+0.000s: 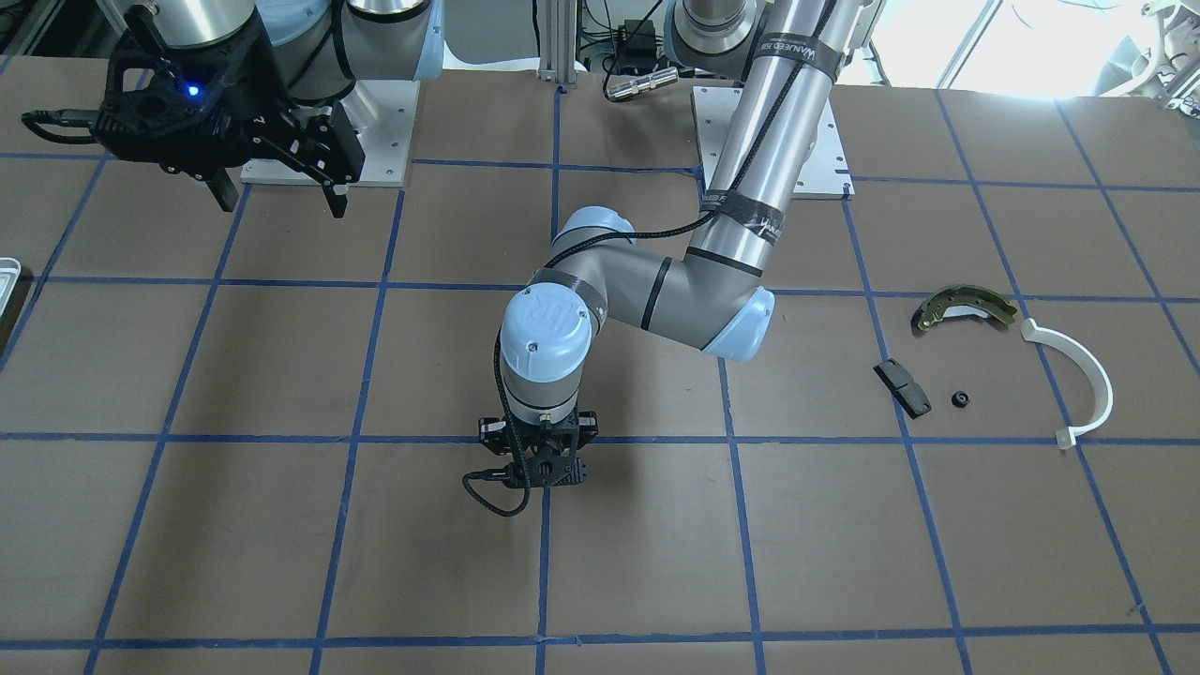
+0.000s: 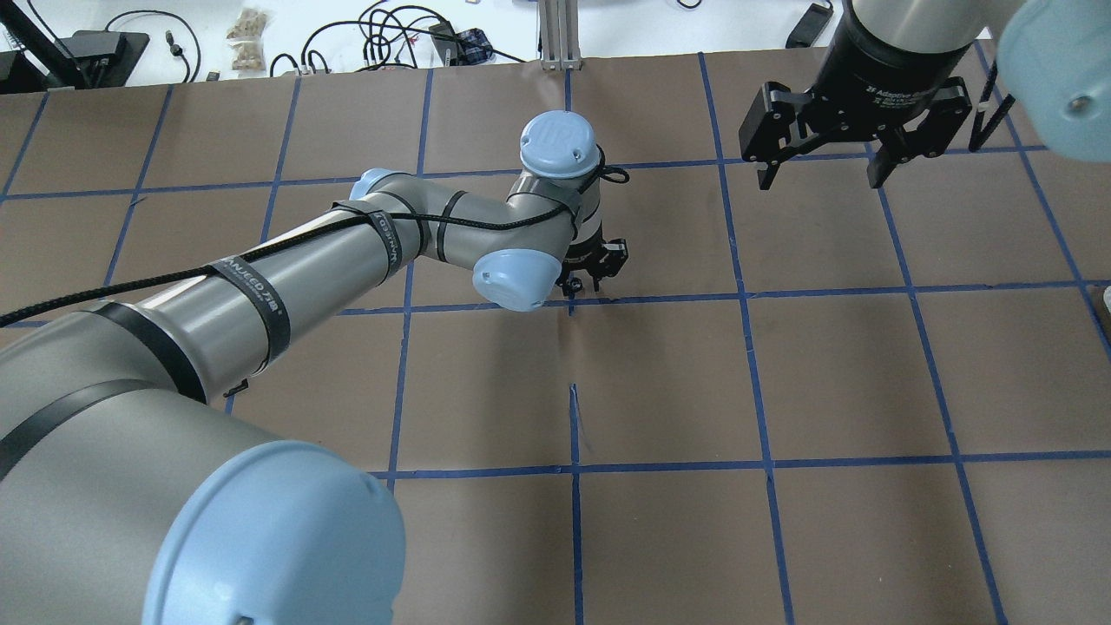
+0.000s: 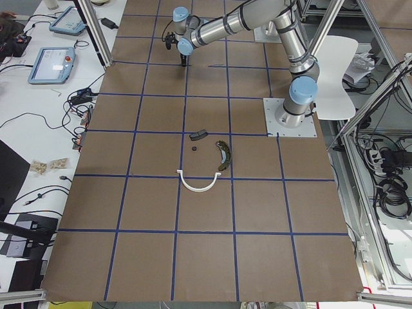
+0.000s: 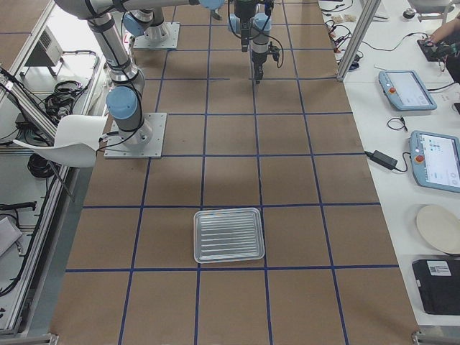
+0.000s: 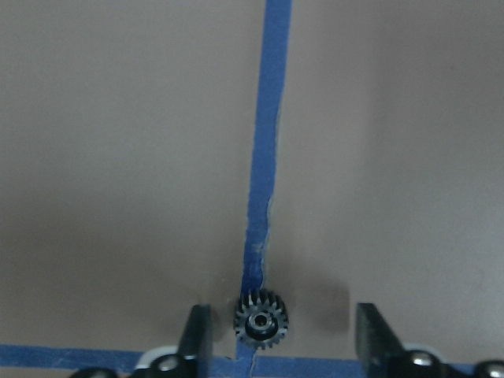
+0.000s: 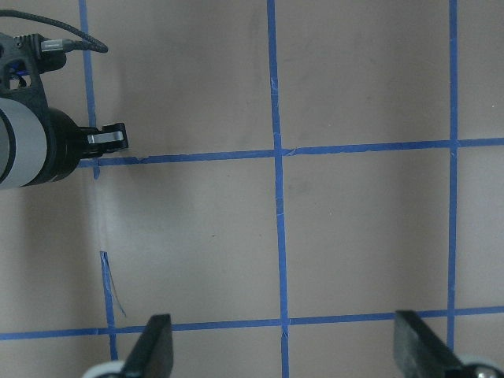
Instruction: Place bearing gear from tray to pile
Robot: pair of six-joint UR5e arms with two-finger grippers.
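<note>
Currently my left gripper (image 5: 284, 324) stands spread around the bearing gear (image 5: 261, 320), off-centre; closing unevenly could shove it sideways.

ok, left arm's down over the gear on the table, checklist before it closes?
1. Jaws of left gripper open: ok.
2. Position of bearing gear: ok, flat on the blue tape, between the fingers.
3. Centring: not ok, gear sits close to one finger.
4. Clearance from right gripper: ok, open, well apart.
5. Room at pile: ok, bare table beside it.
6. Fingertip height: ok, down at the table.
</note>
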